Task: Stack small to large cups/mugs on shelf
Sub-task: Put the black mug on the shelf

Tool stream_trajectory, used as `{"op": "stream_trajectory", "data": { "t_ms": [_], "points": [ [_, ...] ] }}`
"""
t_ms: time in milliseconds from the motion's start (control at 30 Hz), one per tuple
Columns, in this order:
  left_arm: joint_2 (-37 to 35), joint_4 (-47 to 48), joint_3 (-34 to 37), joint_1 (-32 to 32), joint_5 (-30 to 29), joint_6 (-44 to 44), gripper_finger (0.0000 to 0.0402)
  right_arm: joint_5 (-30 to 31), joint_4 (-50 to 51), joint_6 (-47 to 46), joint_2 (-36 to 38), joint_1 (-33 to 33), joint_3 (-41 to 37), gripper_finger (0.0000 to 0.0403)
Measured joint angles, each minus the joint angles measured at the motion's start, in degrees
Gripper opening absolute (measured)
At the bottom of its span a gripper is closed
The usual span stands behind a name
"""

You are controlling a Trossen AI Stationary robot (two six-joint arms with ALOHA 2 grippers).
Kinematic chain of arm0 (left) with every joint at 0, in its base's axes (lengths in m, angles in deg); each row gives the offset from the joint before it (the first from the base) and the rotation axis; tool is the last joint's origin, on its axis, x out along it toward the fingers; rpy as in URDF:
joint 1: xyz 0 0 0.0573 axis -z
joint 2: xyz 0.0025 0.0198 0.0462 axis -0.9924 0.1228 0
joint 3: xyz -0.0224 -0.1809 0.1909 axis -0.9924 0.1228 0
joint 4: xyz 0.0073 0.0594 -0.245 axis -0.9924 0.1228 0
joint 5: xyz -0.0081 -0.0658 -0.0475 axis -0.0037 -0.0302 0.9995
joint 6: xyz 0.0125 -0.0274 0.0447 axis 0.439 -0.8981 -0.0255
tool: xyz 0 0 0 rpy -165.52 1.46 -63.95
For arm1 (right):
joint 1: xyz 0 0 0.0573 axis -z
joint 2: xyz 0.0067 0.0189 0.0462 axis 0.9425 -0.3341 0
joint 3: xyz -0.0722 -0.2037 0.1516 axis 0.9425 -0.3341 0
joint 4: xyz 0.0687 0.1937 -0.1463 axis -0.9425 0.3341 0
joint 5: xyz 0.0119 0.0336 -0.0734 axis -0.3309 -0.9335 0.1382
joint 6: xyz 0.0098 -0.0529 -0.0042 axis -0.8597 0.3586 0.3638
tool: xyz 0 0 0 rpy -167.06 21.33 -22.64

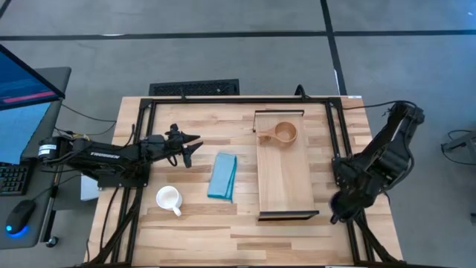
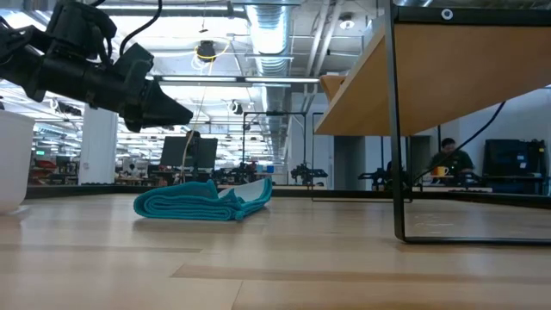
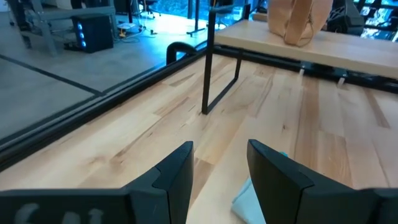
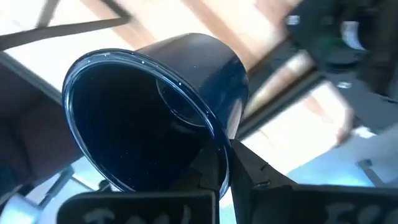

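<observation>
The small light-brown wooden cup (image 1: 285,134) stands on the far end of the shelf (image 1: 285,186); it also shows in the left wrist view (image 3: 297,22). The white mug (image 1: 169,198) stands on the tabletop near the left. My left gripper (image 1: 192,144) is open and empty, above the table left of the blue cloth, pointing toward the shelf (image 3: 323,46). My right gripper (image 1: 357,194) is off the shelf's near right corner, shut on the dark navy mug (image 4: 155,106), which is lifted. My right gripper holds the navy mug by its wall at the rim (image 4: 219,146). One finger (image 4: 252,177) lies on the outside of the wall; the other is hidden by the mug, apparently inside it. The mug is lifted clear and tipped, its open mouth toward the wrist camera.
A folded blue cloth (image 1: 223,176) lies on the table between the white mug and the shelf; it also shows in the low view (image 2: 202,200). The shelf's dark brackets (image 2: 400,129) stand at its short ends. A dark frame (image 1: 145,149) borders the table.
</observation>
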Motion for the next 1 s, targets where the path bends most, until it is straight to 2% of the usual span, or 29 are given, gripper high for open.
{"op": "stream_trajectory", "data": {
  "t_ms": [100, 367, 1000],
  "points": [
    [0.0, 0.2, 0.0, 0.0, 0.0, 0.0, 0.0142, 0.5, 1.0, -0.6, 0.4, 0.0, 2.6, 0.0029],
    [0.0, 0.2, 0.0, 0.0, 0.0, 0.0, 0.0142, 8.8, 1.0, -0.6, 2.4, 0.1, 5.0, 0.0029],
    [0.0, 3.4, 0.0, 0.0, 1.6, 0.0, 0.0142, 11.3, 1.1, 4.1, 7.1, 8.0, 5.0, 0.0028]
  ]
}}
